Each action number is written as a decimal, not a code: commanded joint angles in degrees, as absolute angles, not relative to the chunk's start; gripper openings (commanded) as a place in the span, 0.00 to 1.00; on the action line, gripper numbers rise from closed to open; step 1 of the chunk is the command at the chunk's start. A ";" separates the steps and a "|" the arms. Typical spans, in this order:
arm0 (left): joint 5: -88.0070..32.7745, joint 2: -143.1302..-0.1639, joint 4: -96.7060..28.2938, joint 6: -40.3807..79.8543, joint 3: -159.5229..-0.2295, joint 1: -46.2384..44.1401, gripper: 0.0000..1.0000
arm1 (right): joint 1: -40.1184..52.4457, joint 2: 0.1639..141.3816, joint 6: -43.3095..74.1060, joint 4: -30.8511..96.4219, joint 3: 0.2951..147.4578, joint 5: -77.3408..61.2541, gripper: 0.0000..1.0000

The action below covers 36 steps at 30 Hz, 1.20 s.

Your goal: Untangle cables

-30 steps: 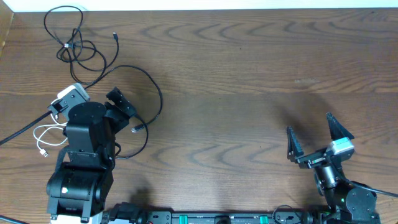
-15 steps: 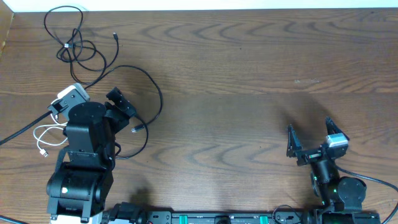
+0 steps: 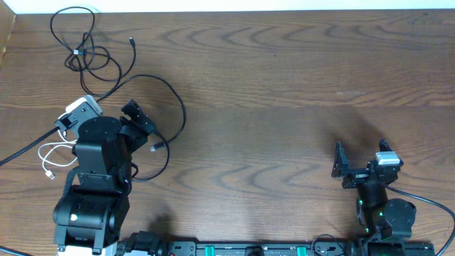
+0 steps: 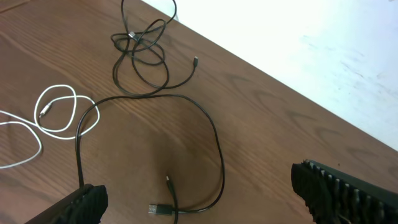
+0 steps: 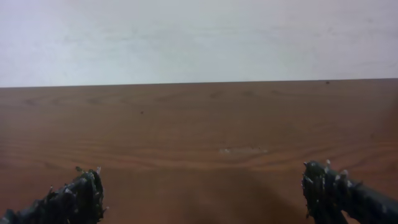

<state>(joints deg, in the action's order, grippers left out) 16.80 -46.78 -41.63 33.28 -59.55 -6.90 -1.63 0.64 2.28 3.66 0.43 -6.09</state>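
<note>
Three cables lie on the left part of the wooden table (image 3: 284, 85), touching one another. A black cable (image 3: 79, 51) (image 4: 142, 46) is loosely coiled at the far left corner. A second black cable (image 3: 178, 114) (image 4: 211, 130) curves in a wide loop, and its USB plug (image 4: 161, 210) lies between my left fingers. A white cable (image 3: 51, 158) (image 4: 56, 112) is looped left of the left arm. My left gripper (image 3: 135, 122) (image 4: 199, 199) is open above the plug and holds nothing. At the front right my right gripper (image 3: 361, 160) (image 5: 202, 186) is open over bare wood.
A thick black robot cable (image 3: 28, 146) runs off the left edge beside the left arm. The arms' mounting rail (image 3: 249, 249) lines the front edge. A pale surface (image 5: 199, 37) lies beyond the table's far edge.
The right arm has drawn back toward the front edge and tilted, its open fingers now looking shorter from above. The left arm and the cables have not moved.
</note>
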 commanded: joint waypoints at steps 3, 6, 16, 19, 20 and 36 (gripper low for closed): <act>17.37 -46.74 -41.58 33.74 -59.86 -6.81 0.99 | -1.17 0.32 1.19 3.92 0.30 -5.06 0.99; 17.37 -46.74 -41.58 33.74 -59.86 -6.81 0.99 | -1.17 0.32 1.19 3.92 0.30 -5.06 0.99; 17.37 -46.74 -41.58 33.74 -59.86 -6.81 0.99 | -1.17 0.32 1.19 3.92 0.30 -5.04 0.99; 17.37 -46.74 -41.58 33.71 -59.86 -6.81 0.99 | -1.17 0.32 1.19 3.92 0.30 -5.04 0.99; 17.37 -46.74 -41.58 33.74 -59.86 -6.81 0.99 | -1.17 0.32 1.19 3.92 0.30 -5.06 0.99; 17.37 -41.39 -44.97 33.28 -56.14 -7.20 0.99 | -1.17 0.32 1.19 3.92 0.30 -5.04 0.99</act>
